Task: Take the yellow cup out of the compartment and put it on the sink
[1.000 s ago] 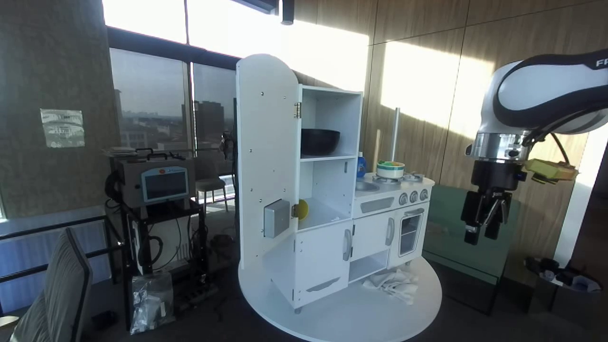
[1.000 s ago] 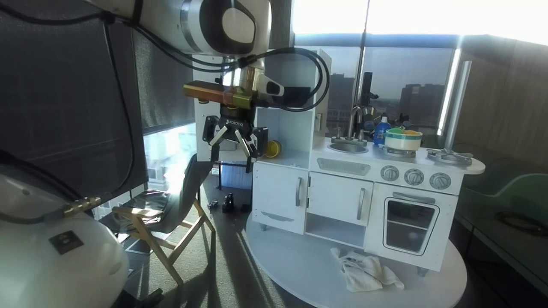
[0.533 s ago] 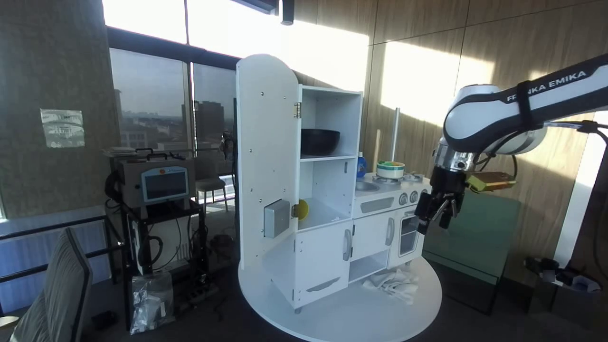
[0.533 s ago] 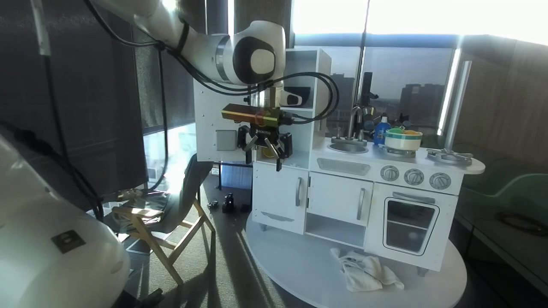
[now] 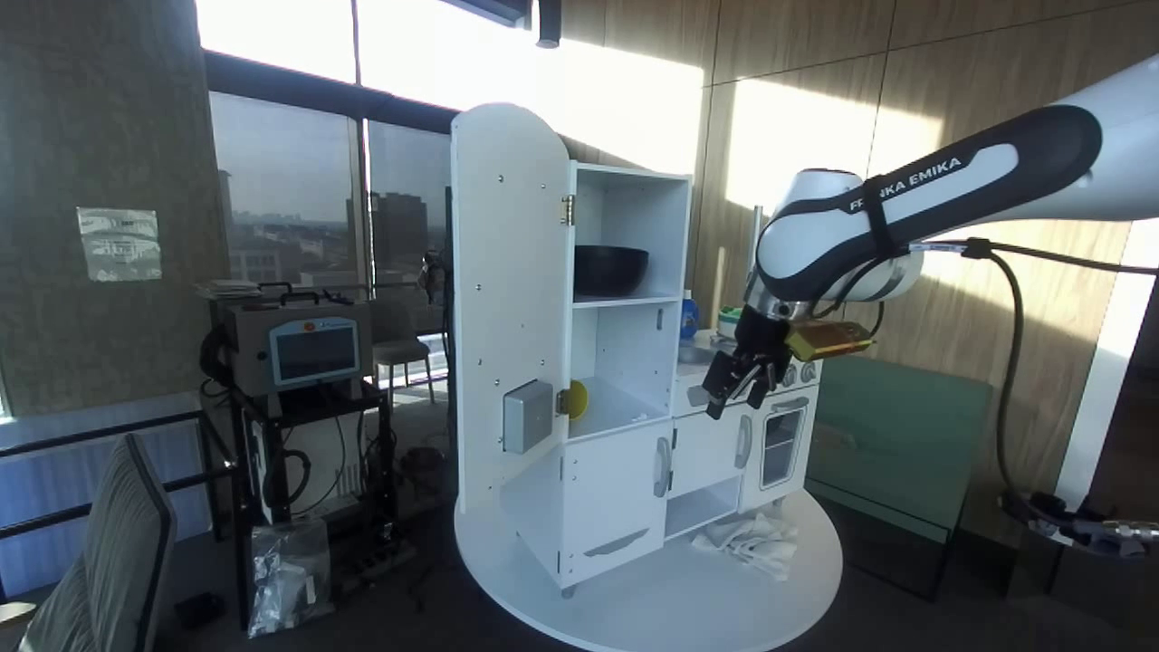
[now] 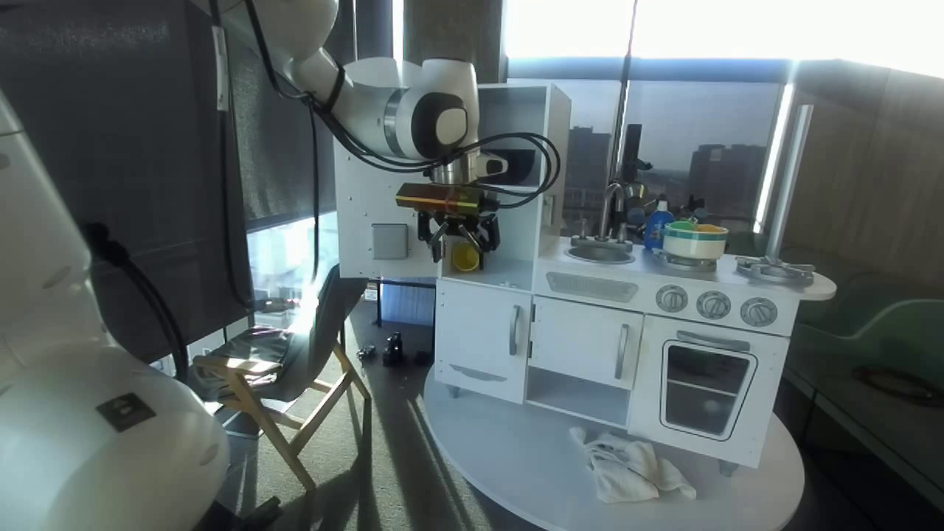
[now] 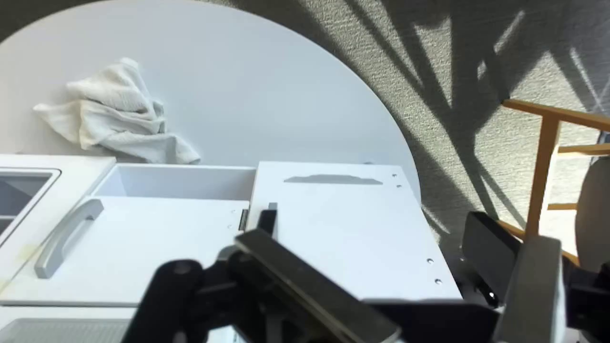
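The yellow cup (image 5: 578,399) sits in the white compartment (image 5: 625,412), at its left side beside the open door's hinge, partly hidden there. In an exterior view the cup (image 6: 465,257) lies with its round mouth facing out, just behind my fingers. My gripper (image 6: 460,258) is open and empty, pointing down. In an exterior view my gripper (image 5: 737,404) stands apart from the compartment, out in front of the cabinet. In the wrist view the gripper (image 7: 376,231) has its fingers wide apart over the lower cabinet door; the cup is out of view. The sink (image 6: 601,254) is right of the compartment.
A black bowl (image 5: 611,270) stands in the recess above. The tall door (image 5: 512,299) is swung open. A tap (image 6: 611,210), blue bottle (image 6: 658,228) and pot (image 6: 695,243) stand on the counter. A white cloth (image 6: 630,472) lies below. A chair (image 6: 317,354) stands left.
My gripper has moved toward the cabinet, leftward in an exterior view, and now lines up with the cup in an exterior view. It stays open. The cup has not moved.
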Robot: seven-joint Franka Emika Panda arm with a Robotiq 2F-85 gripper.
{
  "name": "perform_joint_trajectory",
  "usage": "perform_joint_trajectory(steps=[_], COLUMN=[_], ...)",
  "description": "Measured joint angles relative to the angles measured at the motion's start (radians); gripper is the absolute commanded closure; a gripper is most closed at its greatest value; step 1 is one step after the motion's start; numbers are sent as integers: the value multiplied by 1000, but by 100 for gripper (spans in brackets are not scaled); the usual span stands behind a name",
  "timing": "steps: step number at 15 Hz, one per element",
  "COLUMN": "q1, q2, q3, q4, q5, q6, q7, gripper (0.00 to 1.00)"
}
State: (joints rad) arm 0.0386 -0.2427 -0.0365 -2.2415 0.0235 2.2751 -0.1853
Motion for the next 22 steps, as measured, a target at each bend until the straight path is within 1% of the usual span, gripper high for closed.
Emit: perform_joint_trajectory(steps=[5, 9, 14, 18, 22], q1=[4, 4, 4, 13, 44], q2=[131, 233, 359, 445, 520], q3=[26, 44, 62, 78, 84], q4=[67, 148, 250, 273, 273], q5=[0, 0, 8, 12, 10], q6=[166, 288, 405, 565, 725], q7=[4, 29, 82, 166, 228], gripper=[0, 0, 0, 0, 0])
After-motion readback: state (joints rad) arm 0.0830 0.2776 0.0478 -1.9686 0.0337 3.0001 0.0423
